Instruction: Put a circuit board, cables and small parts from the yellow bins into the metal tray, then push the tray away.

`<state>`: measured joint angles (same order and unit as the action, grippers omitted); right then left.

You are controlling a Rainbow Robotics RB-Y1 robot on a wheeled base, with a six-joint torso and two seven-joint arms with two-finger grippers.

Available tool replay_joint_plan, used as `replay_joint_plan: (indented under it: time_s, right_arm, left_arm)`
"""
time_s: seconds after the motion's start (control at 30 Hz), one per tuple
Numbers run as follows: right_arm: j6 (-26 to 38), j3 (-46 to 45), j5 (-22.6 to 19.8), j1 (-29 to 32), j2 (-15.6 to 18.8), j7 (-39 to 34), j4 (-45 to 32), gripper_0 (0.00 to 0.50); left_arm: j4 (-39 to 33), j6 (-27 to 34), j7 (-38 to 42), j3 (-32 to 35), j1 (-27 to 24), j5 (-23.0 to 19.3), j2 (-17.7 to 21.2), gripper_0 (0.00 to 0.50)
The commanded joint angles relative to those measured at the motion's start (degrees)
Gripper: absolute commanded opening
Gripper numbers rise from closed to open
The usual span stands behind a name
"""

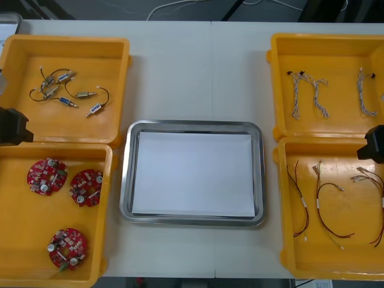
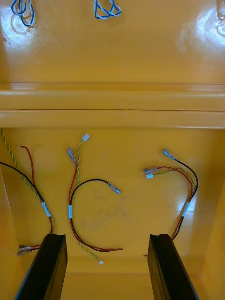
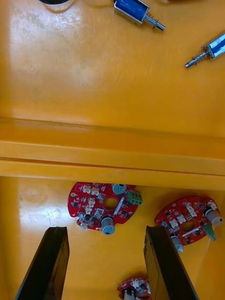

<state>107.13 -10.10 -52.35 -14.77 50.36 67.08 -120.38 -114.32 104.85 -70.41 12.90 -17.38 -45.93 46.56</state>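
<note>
Your left gripper (image 1: pixel 13 126) hangs at the left edge of the surface (image 1: pixel 186 72), pointing down over the near left bin (image 1: pixel 24 234). Its fingers (image 3: pixel 44 262) stand wide apart with nothing between them. That bin holds three boards (image 1: pixel 46 176). The far left bin (image 1: pixel 108 60) holds small parts (image 1: pixel 86 95) on black leads, five or perhaps six; they tangle, so the count is unsure. One tray (image 1: pixel 125 180), white inside, sits between the bins. The far right bin (image 1: pixel 336 48) holds three blue and white cables (image 1: pixel 295 96). The near right bin (image 1: pixel 284 240) holds three red and yellow cables (image 2: pixel 70 211). Your right gripper (image 1: pixel 375 144) hangs over it at the right edge, fingers (image 2: pixel 47 267) likewise spread and empty.
</note>
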Motion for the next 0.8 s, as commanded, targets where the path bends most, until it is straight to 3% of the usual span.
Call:
replay_joint_plan:
  time_s: [0.03,0.8]
  right_arm:
    - [0.3,-2.1,0.3,0.6,-0.4,-0.1,-0.3,0.5]
    - [0.3,-2.1,0.3,0.6,-0.4,-0.1,-0.3,0.5]
  left_arm:
    - [-1.5,0.3,-2.9,1.0,0.2,-0.4,1.3,0.5]
    - [-1.5,0.3,-2.9,1.0,0.2,-0.4,1.3,0.5]
